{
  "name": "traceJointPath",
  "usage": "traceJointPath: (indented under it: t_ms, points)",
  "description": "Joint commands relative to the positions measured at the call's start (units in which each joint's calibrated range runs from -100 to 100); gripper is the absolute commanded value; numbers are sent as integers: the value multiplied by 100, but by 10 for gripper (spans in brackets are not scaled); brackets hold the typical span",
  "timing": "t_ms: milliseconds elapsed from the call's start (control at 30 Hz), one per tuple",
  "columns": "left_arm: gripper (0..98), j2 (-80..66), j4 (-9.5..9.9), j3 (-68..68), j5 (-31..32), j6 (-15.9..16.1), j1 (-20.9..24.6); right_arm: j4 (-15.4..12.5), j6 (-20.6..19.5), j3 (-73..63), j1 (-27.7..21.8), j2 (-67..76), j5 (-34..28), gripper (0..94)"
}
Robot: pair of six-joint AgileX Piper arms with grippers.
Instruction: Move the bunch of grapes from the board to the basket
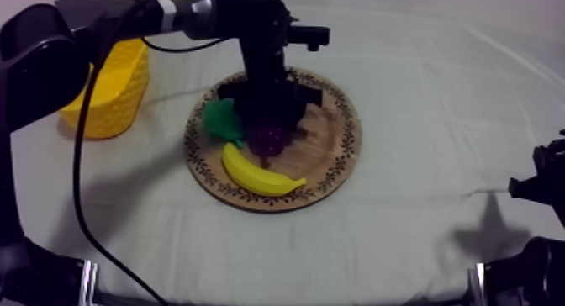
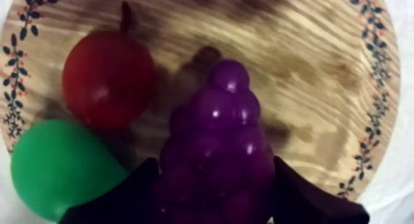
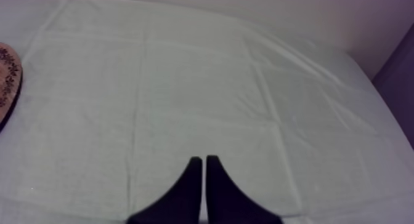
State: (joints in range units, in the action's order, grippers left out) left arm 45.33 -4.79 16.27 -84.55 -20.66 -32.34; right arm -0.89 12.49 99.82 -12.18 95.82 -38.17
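Observation:
The purple bunch of grapes (image 1: pixel 271 139) (image 2: pixel 219 140) lies on the round wooden board (image 1: pixel 332 150) (image 2: pixel 308 66), near its middle. My left gripper (image 1: pixel 271 124) (image 2: pixel 215 162) hangs straight over it, one black finger pressed against each side of the bunch, which rests on the wood. The yellow basket (image 1: pixel 113 91) stands at the table's left, apart from the board. My right gripper (image 3: pixel 204 159) is shut on nothing, its fingers together as a narrow wedge over bare cloth, low at the table's right side (image 1: pixel 538 183).
On the board a yellow banana (image 1: pixel 256 175) lies in front of the grapes. A green pear (image 1: pixel 220 120) (image 2: pixel 58 168) and a small red fruit (image 2: pixel 108 79) sit close beside them. Bare cloth stretches right of the board.

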Motion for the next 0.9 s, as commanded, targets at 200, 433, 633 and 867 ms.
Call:
traceJointPath:
  t_ms: [200, 433, 633, 867]
  points:
    - [526, -988, 70, -8, -267, 137, -32, -1, -2, -5, 0, 2, 3, 3]
    - [540, -1756, 106, 179, -580, 251, 1, -1, -2, -5, 0, 2, 3, 3]
    - [545, -2077, 165, 479, -855, 360, 117, -1, -2, -5, 0, 2, 3, 3]
    - [550, -2222, 298, 754, -1121, 516, 480, -1, -2, -5, 0, 2, 3, 3]
